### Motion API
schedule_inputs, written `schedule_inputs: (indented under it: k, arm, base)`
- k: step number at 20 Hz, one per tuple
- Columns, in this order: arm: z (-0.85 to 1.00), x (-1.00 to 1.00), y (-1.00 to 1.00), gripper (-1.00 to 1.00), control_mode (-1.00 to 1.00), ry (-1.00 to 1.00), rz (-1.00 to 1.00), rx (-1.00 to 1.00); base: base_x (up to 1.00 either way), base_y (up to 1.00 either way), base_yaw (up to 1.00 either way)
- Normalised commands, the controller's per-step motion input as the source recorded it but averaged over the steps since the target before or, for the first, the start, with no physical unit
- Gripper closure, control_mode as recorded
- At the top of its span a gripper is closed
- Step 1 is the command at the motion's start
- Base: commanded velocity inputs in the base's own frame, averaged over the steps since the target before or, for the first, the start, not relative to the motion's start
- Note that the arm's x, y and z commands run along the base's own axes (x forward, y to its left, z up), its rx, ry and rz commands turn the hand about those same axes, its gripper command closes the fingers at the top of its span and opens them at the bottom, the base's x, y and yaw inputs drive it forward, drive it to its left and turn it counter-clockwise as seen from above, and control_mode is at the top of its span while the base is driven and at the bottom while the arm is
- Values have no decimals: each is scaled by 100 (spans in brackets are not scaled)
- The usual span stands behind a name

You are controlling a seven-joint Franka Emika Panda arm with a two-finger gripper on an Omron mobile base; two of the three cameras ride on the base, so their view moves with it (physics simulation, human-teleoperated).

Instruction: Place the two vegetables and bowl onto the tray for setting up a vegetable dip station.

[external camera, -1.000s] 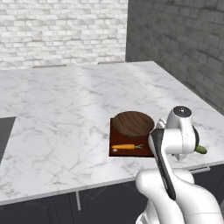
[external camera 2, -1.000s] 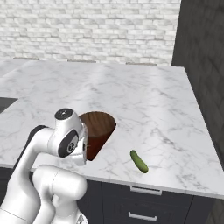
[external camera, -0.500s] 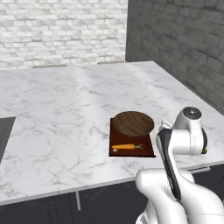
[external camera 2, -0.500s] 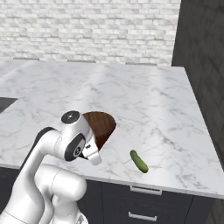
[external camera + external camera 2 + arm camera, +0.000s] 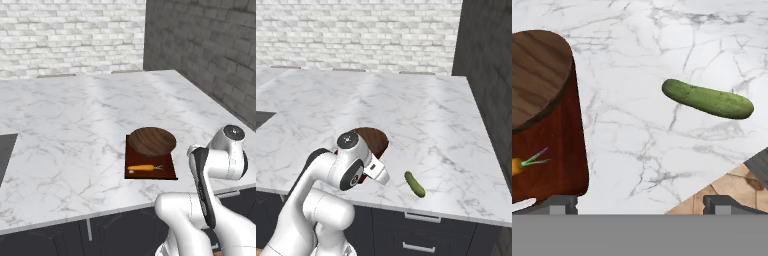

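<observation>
A: What's left off the flat dark reddish-brown rectangular wooden tray point(image 5: 167, 170)?

B: Just the slender dark green cucumber point(image 5: 707, 99). The round shallow dark brown wooden bowl point(image 5: 151, 141) sits on the tray's far end, and the small slim orange carrot point(image 5: 141, 168) w/ its tiny green top lies on the near end, just beside the bowl. The cucumber lies alone on the white marble surface point(image 5: 75, 115), near the front edge, apart from the tray on its right side.

A: And the pincer point(image 5: 640, 202)?

B: Spread wide, nothing between the tips. In the hand view the two dark fingertips point(image 5: 559, 202) rise far apart at the bottom; the tray edge passes by one tip and bare marble lies between them. The hand hangs over the gap between tray and cucumber, not yet over the cucumber.

A: So which way does the cucumber lie from it?

B: In the hand view it's up and toward the right-hand tip, past the midline. In the right base view the cucumber point(image 5: 414, 184) sits just right of the robot's white wrist, near the surface's front edge. Probably needs a short shift that way, then down.

A: Long axis?

B: In the hand view it runs nearly across the frame, w/ a slight tilt, so roughly along the line joining the two tips. That's the snag: closing along its length likely won't hold it. Judging by this, the wrist wants approx. a quarter turn so the tips straddle the narrow width mid-body.
</observation>
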Motion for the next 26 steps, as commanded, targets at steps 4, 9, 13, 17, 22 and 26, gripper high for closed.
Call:
schedule_inputs:
  k: [4, 9, 13, 17, 22, 26]
  arm:
    - [4, 14, -24, -100, -100, 3, 36, -12]
    - [2, 17, -24, -100, -100, 11, 30, -11]
    - [0, 27, -21, -100, -100, 21, 23, -10]
    - [0, 24, -23, -100, -100, 27, 20, -11]
    - [-1, 10, -28, -100, -100, 21, 20, -10]
    - [-8, 2, -33, -100, -100, 9, 18, -2]
  base:
    - [0, 0, 0]
    - [0, 0, 0]
    - [0, 0, 0]
    - [0, 0, 0]
    - [0, 0, 0]
    - [0, 0, 0]
